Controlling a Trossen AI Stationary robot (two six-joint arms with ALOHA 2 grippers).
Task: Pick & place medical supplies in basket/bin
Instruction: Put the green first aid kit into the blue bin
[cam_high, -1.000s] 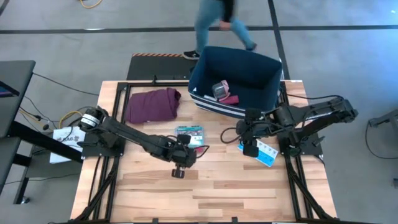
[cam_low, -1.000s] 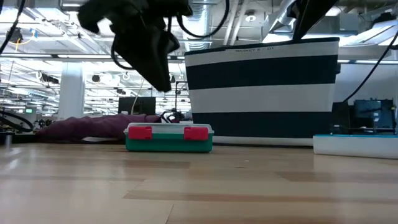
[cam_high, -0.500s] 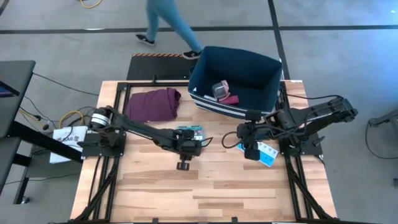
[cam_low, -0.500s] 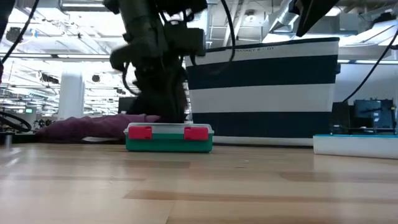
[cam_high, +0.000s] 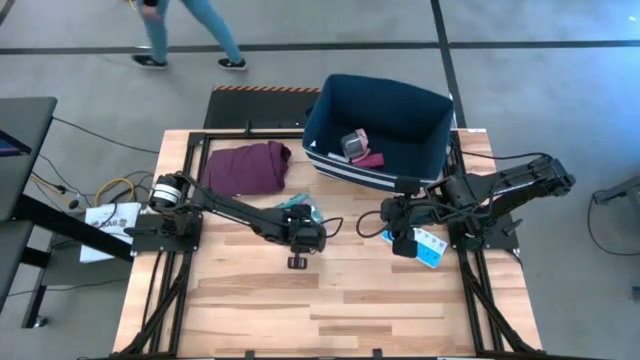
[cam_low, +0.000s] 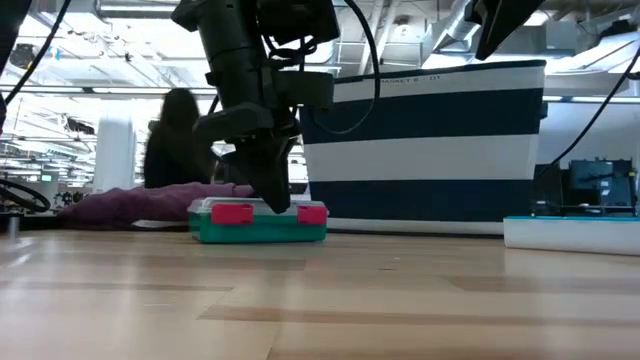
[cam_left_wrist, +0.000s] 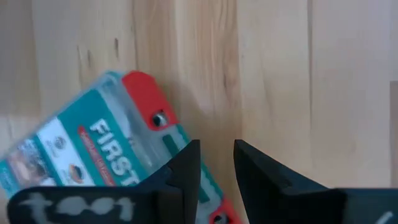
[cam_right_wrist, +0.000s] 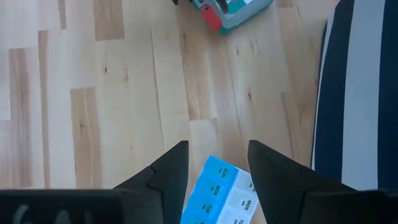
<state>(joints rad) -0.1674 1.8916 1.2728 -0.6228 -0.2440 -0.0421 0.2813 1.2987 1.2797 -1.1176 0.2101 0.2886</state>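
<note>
The teal box (cam_high: 296, 207) with red latches (cam_low: 231, 212) lies flat on the table in front of the navy bin (cam_high: 380, 125). My left gripper (cam_high: 300, 226) is down at the box, its fingers a narrow gap apart (cam_left_wrist: 216, 155). My right gripper (cam_high: 403, 238) hovers open over the blue-white pill organizer (cam_right_wrist: 219, 193), which lies flat at the table's right (cam_low: 570, 232). A roll (cam_high: 353, 145) and a maroon item (cam_high: 371, 158) lie in the bin. My left gripper comes at the teal box from above, pointing down, at its long side with the red latches (cam_left_wrist: 155, 118). One finger (cam_left_wrist: 183, 168) stands over the lid's edge and the other over bare wood beside the box. The box lies flat on the table. The touching spot is hidden by the fingers.
A maroon cloth (cam_high: 245, 167) lies at the far left of the table. The striped bin wall (cam_low: 420, 150) stands just behind the teal box. A person (cam_high: 185, 30) walks on the floor beyond the table. Bare wood (cam_high: 330, 300) lies toward the near edge.
My left gripper has gone toward the far edge and down onto the teal box. The box has slid a little toward the table's left and turned slightly, still flat. The person beyond the table has walked leftward.
</note>
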